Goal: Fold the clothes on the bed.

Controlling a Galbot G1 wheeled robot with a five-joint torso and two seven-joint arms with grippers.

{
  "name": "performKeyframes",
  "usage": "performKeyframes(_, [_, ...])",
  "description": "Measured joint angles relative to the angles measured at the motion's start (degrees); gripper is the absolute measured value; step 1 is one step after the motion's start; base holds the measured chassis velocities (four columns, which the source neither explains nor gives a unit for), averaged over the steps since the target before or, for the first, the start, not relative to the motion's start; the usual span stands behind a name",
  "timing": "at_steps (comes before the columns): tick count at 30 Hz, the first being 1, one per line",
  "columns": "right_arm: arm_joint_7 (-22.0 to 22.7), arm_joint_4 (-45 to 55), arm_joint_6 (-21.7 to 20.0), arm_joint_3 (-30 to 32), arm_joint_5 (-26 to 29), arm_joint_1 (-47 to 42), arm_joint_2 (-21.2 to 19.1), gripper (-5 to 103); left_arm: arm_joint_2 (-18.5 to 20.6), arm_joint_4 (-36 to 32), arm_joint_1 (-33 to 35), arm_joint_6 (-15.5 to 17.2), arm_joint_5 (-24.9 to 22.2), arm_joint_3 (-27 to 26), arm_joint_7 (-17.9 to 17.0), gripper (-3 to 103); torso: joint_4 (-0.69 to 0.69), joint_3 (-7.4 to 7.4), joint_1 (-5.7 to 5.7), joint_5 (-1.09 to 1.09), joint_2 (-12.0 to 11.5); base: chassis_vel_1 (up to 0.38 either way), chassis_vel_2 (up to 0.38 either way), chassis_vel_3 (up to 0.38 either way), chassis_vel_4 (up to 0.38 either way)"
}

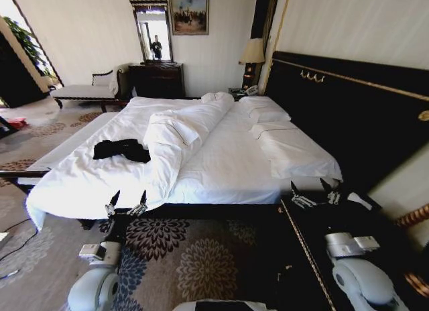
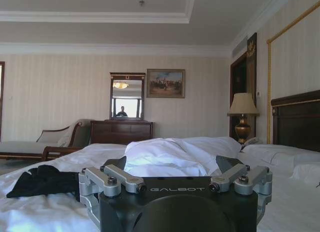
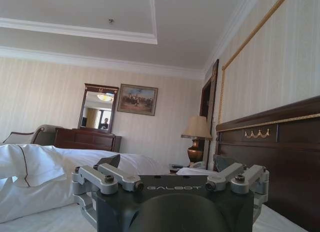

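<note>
Both pincers, left pincer (image 1: 126, 201) and right pincer (image 1: 311, 191), gape released at the bed (image 1: 221, 165) edge; seemingly crumpled clothes (image 2: 42, 180) beside the left.

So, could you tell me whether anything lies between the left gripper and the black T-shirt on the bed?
Nothing visible does. The left gripper hangs open at the near edge of the bed, and only bare white sheet separates it from the T-shirt. The rolled duvet lies beside the shirt, not across that path.

A dark dresser (image 1: 157, 80) with a tall mirror (image 1: 153, 32) stands against the far striped wall beside a framed painting (image 1: 188, 13), an unlit lamp (image 1: 253, 54) to its right, patterned carpet (image 1: 194, 261) near.
</note>
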Motion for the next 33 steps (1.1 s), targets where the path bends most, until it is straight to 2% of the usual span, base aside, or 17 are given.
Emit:
performKeyframes(11, [0.2, -0.1, 0.0, -0.2, -0.1, 0.2, 0.2, 100, 0.0, 0.0, 0.1, -0.2, 0.1, -0.2, 0.1, 100, -0.01, -0.02, -0.05, 0.01, 0.0, -0.092, 0.078, 0.084, -0.074])
performKeyframes(26, [0.5, -0.2, 0.8, -0.2, 0.0, 0.3, 0.5, 100, -0.6, 0.3, 0.1, -0.6, 0.5, 0.0, 0.2, 100, 0.00, 0.01, 0.03, 0.00, 0.0, -0.203, 0.223, 0.200, -0.207])
performKeyframes(33, [1.1, -0.3, 1.1, -0.2, 0.0, 0.3, 0.8, 100, -0.6, 0.6, 0.0, -0.8, 0.7, 0.1, 0.4, 100, -0.02, -0.02, -0.04, 0.01, 0.0, -0.033, 0.037, 0.023, -0.037])
